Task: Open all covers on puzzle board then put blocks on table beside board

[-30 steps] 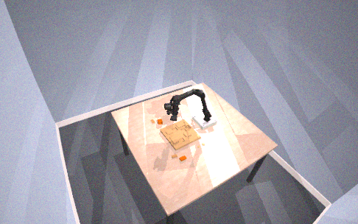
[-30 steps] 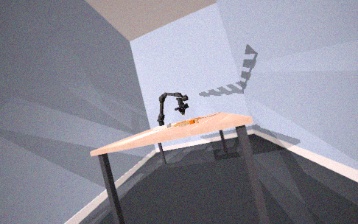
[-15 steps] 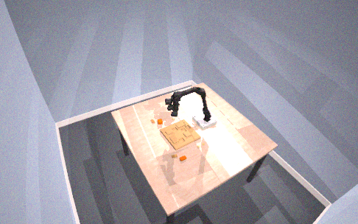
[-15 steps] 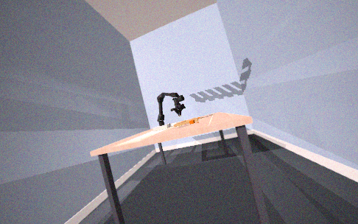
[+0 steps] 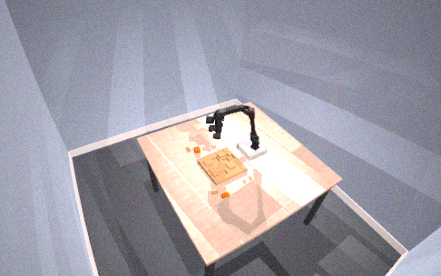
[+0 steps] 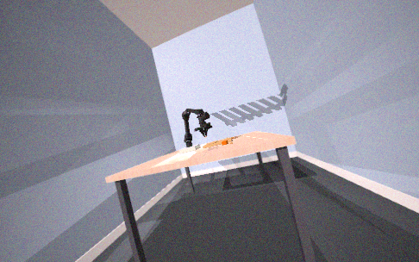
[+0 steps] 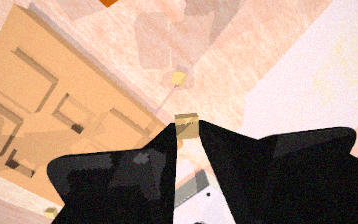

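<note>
My gripper point(image 5: 217, 136) point(image 6: 205, 135) point(image 7: 186, 126) is shut on a small yellow block point(image 7: 186, 131), held at the fingertips above the table beyond the board's edge. The tan puzzle board point(image 5: 209, 172) point(image 7: 25, 31) lies flat, with slots and recesses on its top; cover positions are hard to tell. Another small yellow block point(image 7: 178, 78) point(image 5: 214, 146) rests on the table off the board. An orange block point(image 5: 197, 149) and a smaller tan-orange one point(image 5: 188, 150) lie on that side too. On the opposite side lie an orange block point(image 5: 225, 195), a flatter one point(image 5: 214, 192) and two small yellow blocks point(image 5: 244, 182) point(image 5: 250, 178).
The arm stands on a white base point(image 5: 250, 151) point(image 7: 208, 206) near one side of the board. The wooden table point(image 5: 289, 182) point(image 6: 162, 164) carries everything. Strong light patches and shadows cross the table and board.
</note>
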